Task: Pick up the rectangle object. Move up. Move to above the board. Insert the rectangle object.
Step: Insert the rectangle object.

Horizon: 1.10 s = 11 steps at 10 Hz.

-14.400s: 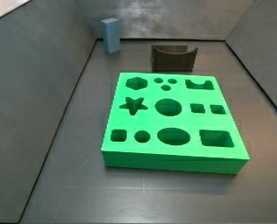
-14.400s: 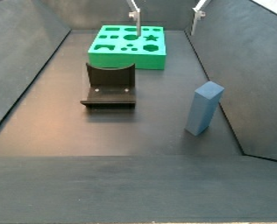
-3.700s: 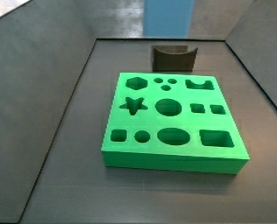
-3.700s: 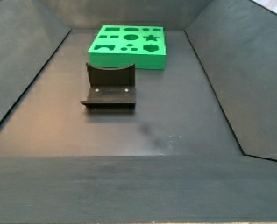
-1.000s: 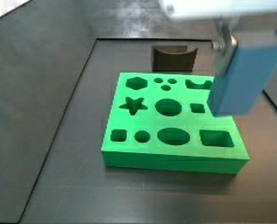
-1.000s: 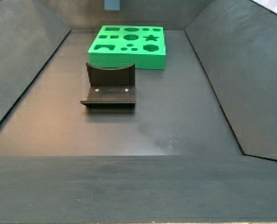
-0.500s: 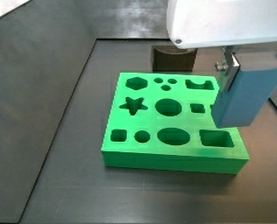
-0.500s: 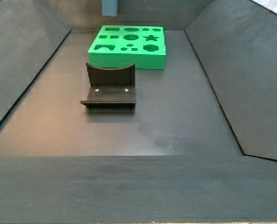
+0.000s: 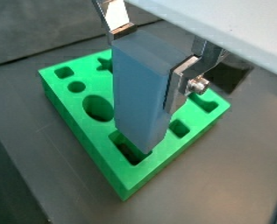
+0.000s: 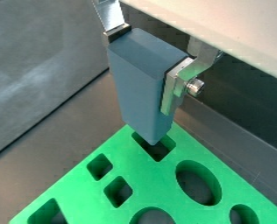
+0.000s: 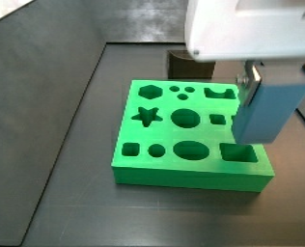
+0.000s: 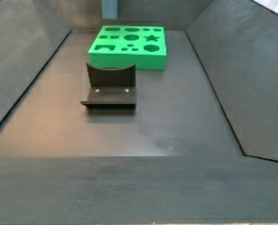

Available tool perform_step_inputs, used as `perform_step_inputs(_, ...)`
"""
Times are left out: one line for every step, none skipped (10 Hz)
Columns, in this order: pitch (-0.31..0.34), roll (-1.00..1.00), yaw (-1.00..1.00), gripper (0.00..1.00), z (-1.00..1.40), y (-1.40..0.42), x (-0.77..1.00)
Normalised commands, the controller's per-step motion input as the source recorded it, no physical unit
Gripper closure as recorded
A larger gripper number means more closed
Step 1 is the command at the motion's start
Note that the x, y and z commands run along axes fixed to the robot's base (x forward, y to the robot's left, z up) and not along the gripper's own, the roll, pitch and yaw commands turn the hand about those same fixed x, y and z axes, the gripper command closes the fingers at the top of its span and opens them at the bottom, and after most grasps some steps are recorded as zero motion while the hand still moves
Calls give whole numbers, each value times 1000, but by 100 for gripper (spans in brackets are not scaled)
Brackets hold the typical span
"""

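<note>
Rectangle object [image 9: 138, 96] is what I'm gripping: the claw [image 9: 152, 66] is clamped on it, one silver finger [image 9: 183, 77] flat against its side, the block hanging upright beneath. From left to right in a side view I see the star and hexagon cut-outs, well away from the claw, then the block itself [image 11: 267, 108] over the board's [image 11: 162, 145] near right corner. Its lower end hangs in the air above the board, near the large rectangular hole; it has not entered. I judge the insertion step is in hand. Next I'd ease straight down, keeping the block square. The wrist points down, claw vertical. The fixture [image 12: 110, 87] stands apart on the table [image 12: 165, 132].
</note>
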Motion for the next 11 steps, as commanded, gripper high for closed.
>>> perform_step_inputs(56,99,-217,100,-451,-109,131)
perform_step_inputs(34,81,-231,100,-371,-51,49)
perform_step_inputs(50,96,-100,100,-80,0,0)
perform_step_inputs(41,79,-60,100,-89,20,0)
perform_step_inputs(50,40,-131,100,-40,120,-31)
perform_step_inputs(27,0,-163,100,-9,97,-26)
perform_step_inputs(26,0,-171,100,-20,94,-37)
perform_step_inputs(23,0,-140,100,-29,40,0)
perform_step_inputs(26,0,-131,100,-11,0,0)
perform_step_inputs(14,0,-97,100,-37,0,0)
perform_step_inputs(0,0,0,100,-20,0,17)
